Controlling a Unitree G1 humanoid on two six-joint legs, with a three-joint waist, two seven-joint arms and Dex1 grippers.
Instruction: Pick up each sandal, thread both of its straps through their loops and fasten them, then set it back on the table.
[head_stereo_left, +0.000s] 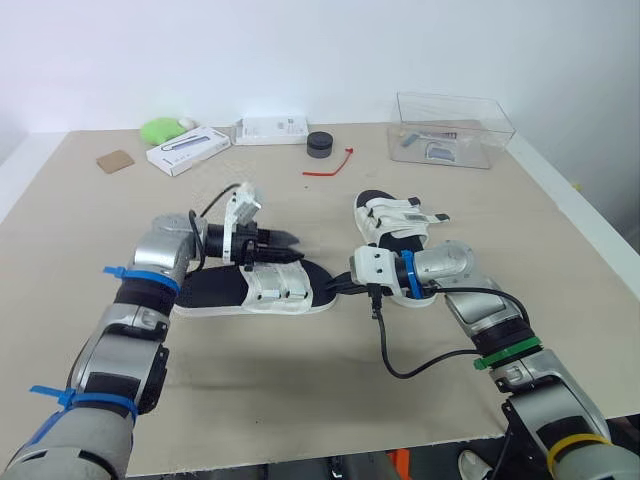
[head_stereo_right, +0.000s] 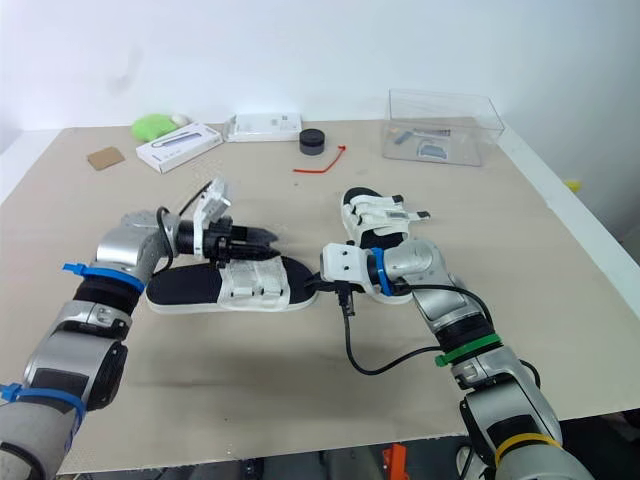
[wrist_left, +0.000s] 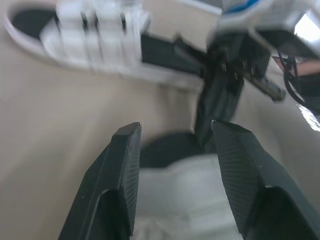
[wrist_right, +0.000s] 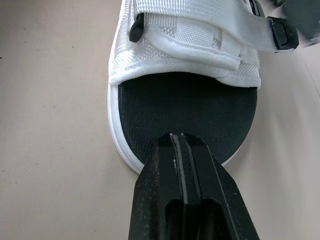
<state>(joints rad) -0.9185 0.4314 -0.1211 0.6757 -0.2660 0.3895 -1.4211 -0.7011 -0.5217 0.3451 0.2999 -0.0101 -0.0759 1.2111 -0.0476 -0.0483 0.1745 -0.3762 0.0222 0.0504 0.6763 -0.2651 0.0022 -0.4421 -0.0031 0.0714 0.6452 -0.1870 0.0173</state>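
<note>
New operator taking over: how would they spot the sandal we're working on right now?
On the beige table, look at the near half, just left of centre. The sandal lies crosswise there, left gripper above its white straps, right gripper at one end. The other sandal sits farther back, behind the right gripper.

Two sandals lie mid-table (head_stereo_left: 250, 390). Near sandal (head_stereo_left: 210, 290) lies crosswise toward the left; far sandal (head_stereo_left: 390, 215) lies behind it and to the right, apart. Left gripper (head_stereo_left: 298, 247) is over the near sandal's straps. Right gripper (head_stereo_left: 335, 287) is at that sandal's right end, tips against the sole edge. Along the back edge, left to right: card (head_stereo_left: 115, 161), lump (head_stereo_left: 160, 128), box (head_stereo_left: 187, 150), packet (head_stereo_left: 270, 130), puck (head_stereo_left: 319, 144), cord (head_stereo_left: 330, 165) just before the puck, and bin (head_stereo_left: 455, 105) far right with small items inside.
</note>
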